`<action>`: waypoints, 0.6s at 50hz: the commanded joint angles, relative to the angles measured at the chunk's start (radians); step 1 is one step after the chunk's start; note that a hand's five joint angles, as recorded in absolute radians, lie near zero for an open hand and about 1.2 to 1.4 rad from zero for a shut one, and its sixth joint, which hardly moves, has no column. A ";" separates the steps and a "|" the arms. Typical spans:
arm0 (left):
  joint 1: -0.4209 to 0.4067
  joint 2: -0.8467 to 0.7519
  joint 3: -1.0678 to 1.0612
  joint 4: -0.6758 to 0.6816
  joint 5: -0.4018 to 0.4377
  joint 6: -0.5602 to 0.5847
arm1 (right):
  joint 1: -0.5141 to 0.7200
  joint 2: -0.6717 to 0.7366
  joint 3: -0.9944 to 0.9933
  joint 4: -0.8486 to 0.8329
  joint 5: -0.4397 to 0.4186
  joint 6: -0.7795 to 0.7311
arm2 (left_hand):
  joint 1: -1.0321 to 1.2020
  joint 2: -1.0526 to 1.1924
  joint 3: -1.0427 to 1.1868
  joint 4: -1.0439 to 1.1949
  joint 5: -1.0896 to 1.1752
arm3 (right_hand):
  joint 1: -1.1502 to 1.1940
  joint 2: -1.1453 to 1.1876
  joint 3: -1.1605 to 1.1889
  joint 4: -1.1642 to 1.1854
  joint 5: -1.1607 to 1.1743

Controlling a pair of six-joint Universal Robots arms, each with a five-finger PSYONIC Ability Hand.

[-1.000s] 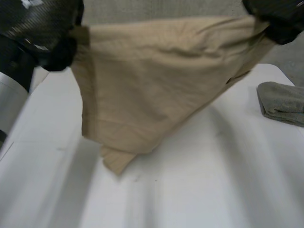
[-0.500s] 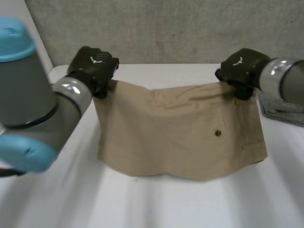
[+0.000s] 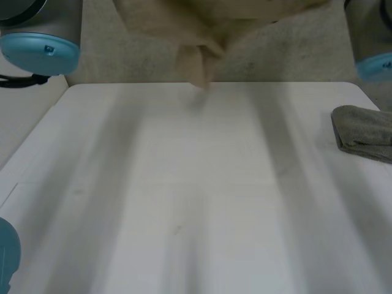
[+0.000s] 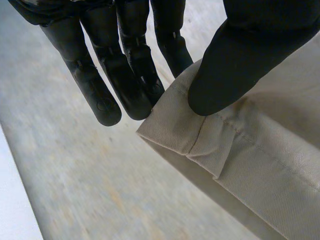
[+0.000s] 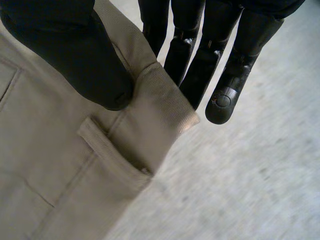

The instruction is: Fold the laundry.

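Observation:
The tan shorts [image 3: 202, 27] hang high above the white table [image 3: 196, 202], their lowest fold dangling over its far edge. In the left wrist view my left hand [image 4: 245, 65] pinches a hemmed corner of the shorts [image 4: 250, 160] between thumb and straight fingers [image 4: 125, 80]. In the right wrist view my right hand [image 5: 75, 55] pinches the waistband corner of the shorts [image 5: 70, 175] the same way, beside a belt loop [image 5: 112, 152]. Both hands are shut on the cloth.
A folded grey cloth [image 3: 364, 131] lies at the table's right edge. My left arm [image 3: 40, 30] and right arm [image 3: 370, 37] are raised on either side of the shorts. A grey wall stands behind the table.
Half a second ago the shorts hung spread between both hands with the lower edge in the air above the table. Both arms have since lifted them well above it.

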 commanded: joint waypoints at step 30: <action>-0.084 0.019 -0.502 -0.360 -0.149 -0.080 | -0.001 -0.002 0.389 0.345 -0.017 -0.089 | 0.252 0.196 0.201 0.193 0.254 | 0.422 0.224 0.224 0.208 0.232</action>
